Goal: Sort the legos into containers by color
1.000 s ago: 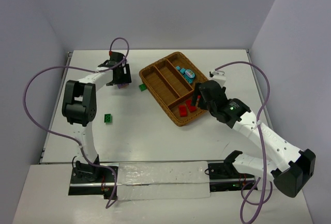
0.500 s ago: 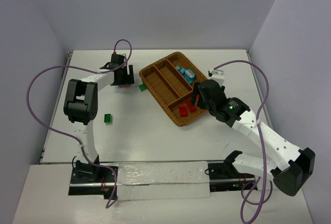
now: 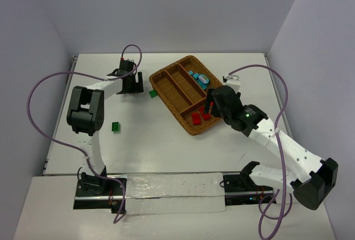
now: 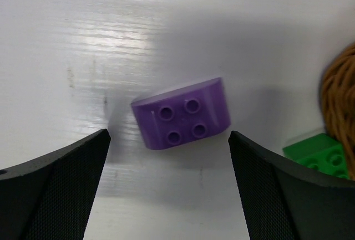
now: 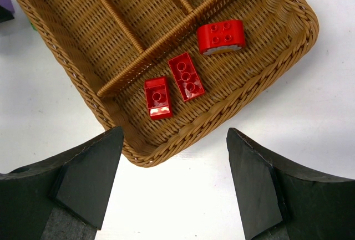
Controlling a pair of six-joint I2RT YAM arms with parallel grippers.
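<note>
While the left hand (image 4: 169,137) stands open astride the purple lego (image 4: 182,112) on the counter (image 4: 111,46) beside the tray (image 4: 338,96), recommend matching wrist to its tilt, lowering, then closing. Right hand (image 5: 175,134) open, empty.

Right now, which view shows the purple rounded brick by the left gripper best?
Left wrist: the purple brick lies whole, studs up, between the open fingers. From above the left gripper covers it. Right wrist shows only a purple scrap at its edge.
</note>
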